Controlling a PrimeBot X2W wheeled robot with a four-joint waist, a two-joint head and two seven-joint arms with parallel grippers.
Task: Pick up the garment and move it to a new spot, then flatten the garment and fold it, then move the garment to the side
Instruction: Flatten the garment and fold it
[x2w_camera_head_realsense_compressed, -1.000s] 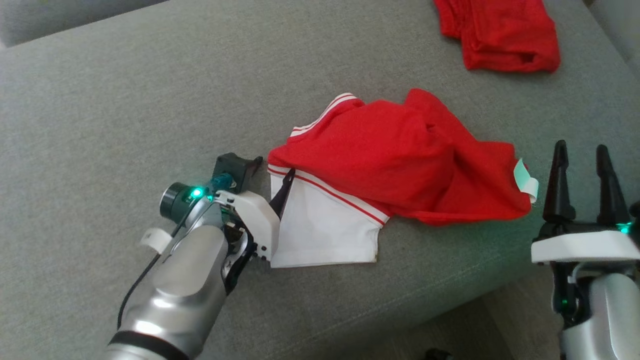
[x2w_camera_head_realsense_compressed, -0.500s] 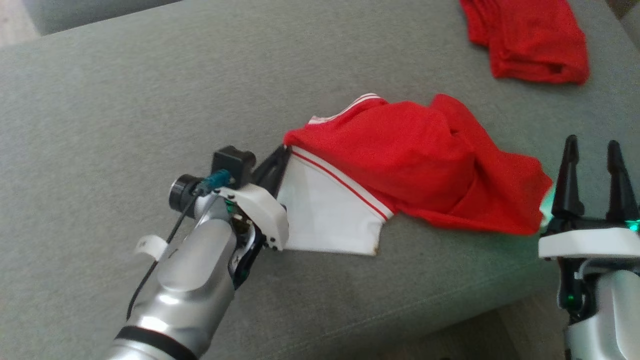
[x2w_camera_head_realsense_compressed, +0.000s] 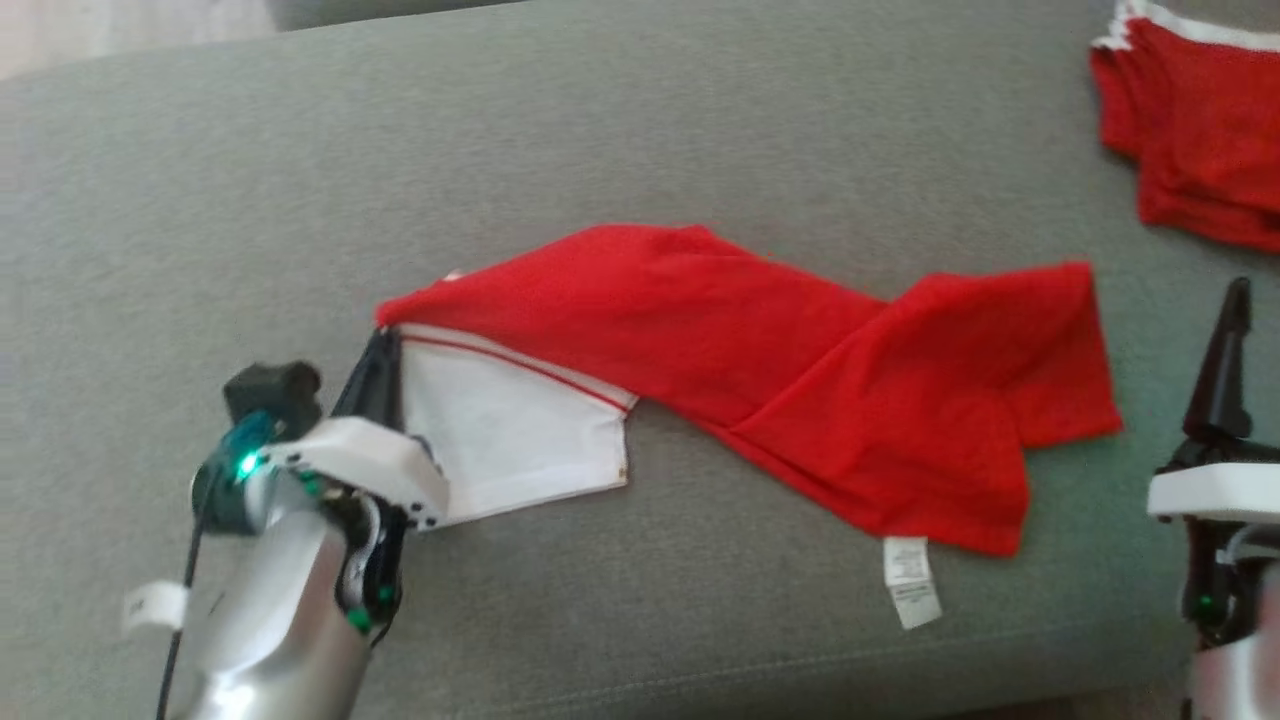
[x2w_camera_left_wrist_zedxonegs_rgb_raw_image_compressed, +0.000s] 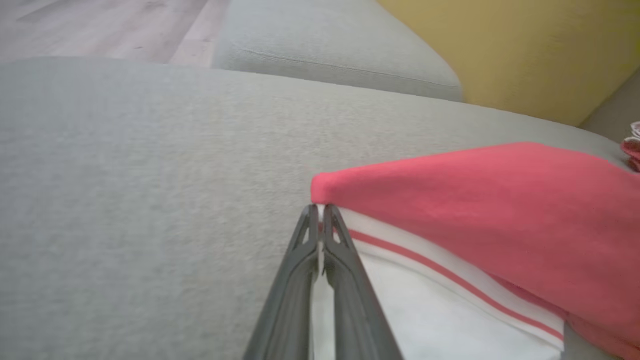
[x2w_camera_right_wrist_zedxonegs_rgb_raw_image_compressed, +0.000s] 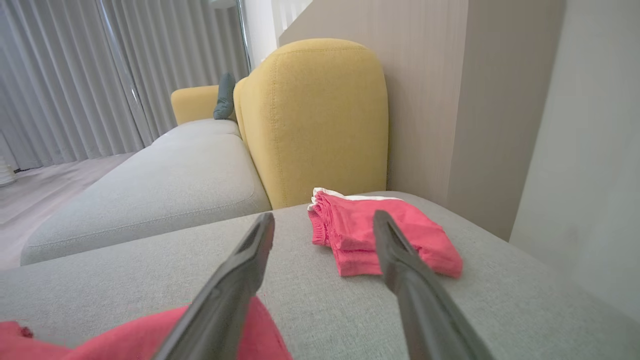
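Garment (x2w_camera_head_realsense_compressed: 760, 370) lies stretched away from the left gripper (x2w_camera_left_wrist_zedxonegs_rgb_raw_image_compressed: 320, 212), whose jaws clamp its corner; on the right gripper (x2w_camera_right_wrist_zedxonegs_rgb_raw_image_compressed: 322, 216) the jaws stand apart.

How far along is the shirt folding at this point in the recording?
One red garment already lies folded on the grey cushion, far right. In hand: the left gripper is shut on a corner of the red-and-white shirt, which is stretched out but twisted, not flat. The right gripper is open and holds nothing. Left: flattening, folding, moving it aside.
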